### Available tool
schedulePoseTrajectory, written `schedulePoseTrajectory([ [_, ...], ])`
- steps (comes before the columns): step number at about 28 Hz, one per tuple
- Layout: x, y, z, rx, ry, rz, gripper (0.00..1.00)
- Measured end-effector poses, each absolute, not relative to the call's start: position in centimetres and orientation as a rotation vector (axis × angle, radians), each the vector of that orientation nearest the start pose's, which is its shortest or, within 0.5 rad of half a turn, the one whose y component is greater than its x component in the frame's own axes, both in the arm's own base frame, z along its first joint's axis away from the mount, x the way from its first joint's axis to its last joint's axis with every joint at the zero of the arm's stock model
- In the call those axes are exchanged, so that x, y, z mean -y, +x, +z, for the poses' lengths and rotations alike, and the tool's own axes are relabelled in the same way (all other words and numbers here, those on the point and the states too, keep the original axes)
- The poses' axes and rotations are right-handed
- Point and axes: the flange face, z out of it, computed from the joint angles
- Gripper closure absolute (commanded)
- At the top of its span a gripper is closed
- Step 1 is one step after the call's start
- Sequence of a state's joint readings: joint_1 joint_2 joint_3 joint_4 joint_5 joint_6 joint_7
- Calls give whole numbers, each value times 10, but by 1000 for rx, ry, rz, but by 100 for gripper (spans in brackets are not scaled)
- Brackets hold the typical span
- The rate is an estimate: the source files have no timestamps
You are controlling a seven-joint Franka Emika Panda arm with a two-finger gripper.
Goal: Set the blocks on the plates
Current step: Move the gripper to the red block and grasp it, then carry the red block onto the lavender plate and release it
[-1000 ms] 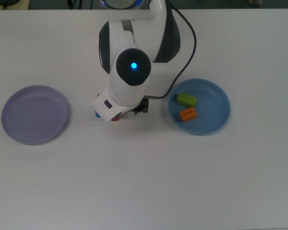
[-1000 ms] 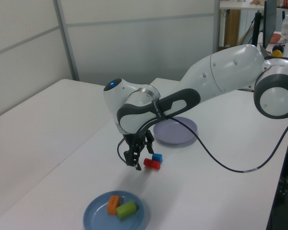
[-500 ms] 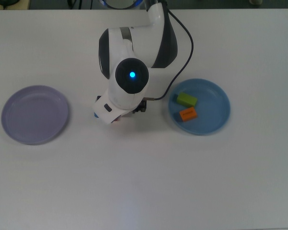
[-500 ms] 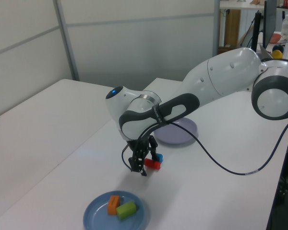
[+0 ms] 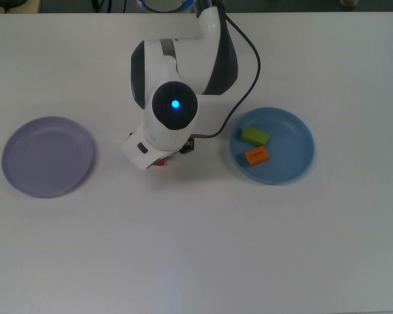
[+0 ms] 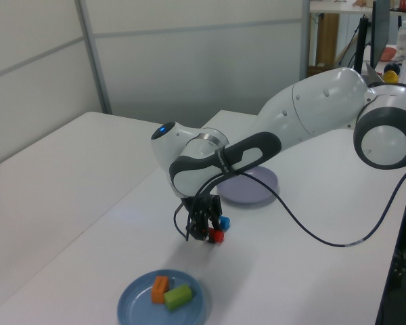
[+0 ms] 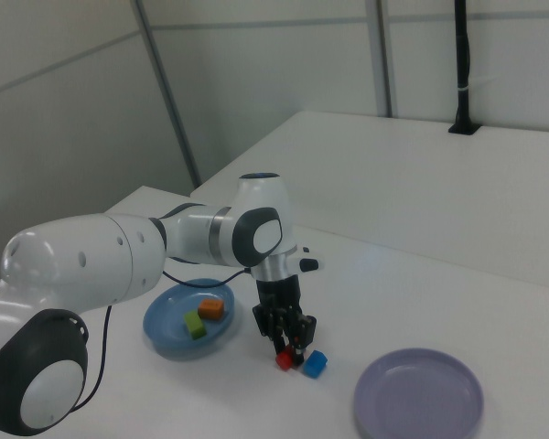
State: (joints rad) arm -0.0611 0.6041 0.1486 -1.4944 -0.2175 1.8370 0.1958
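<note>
Your gripper point(image 7: 288, 347) sits low over the red block point(image 7: 283, 360); whether the jaws pinch it, I cannot tell. An off-centre grip could nudge the nearby blue cube point(image 7: 314, 364).

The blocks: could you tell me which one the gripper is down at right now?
The red block: the gripper sits right over it on the table, with the blue cube beside it. The green block and orange block lie on the blue plate.

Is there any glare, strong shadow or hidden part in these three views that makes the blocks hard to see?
Top view: even light, no glare, but the arm hides the blue cube and most of the red block. Left view: soft shadows only; the red block and blue cube show beside the gripper. Right view: both show clearly, with faint shadows on the table.
</note>
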Motion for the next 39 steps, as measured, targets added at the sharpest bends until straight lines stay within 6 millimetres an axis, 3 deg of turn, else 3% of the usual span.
schedulePoseTrajectory([
  [5, -14, 681, 310, -75, -3264, 365, 100],
  [10, 15, 686, 331, -176, -3225, 309, 100],
  [14, 55, 688, 360, -282, -3188, 236, 100],
  [19, 106, 681, 382, -401, -3172, 187, 100],
  [25, 164, 669, 380, -543, -3175, 204, 100],
  [30, 199, 661, 363, -628, -3177, 241, 100],
  [32, 212, 661, 353, -654, -3176, 218, 88],
  [33, 216, 662, 349, -662, -3175, 204, 74],
  [35, 223, 664, 342, -676, -3167, 171, 30],
  [36, 225, 665, 338, -682, -3160, 157, 22],
  [39, 227, 667, 328, -693, -3144, 141, 20],
])
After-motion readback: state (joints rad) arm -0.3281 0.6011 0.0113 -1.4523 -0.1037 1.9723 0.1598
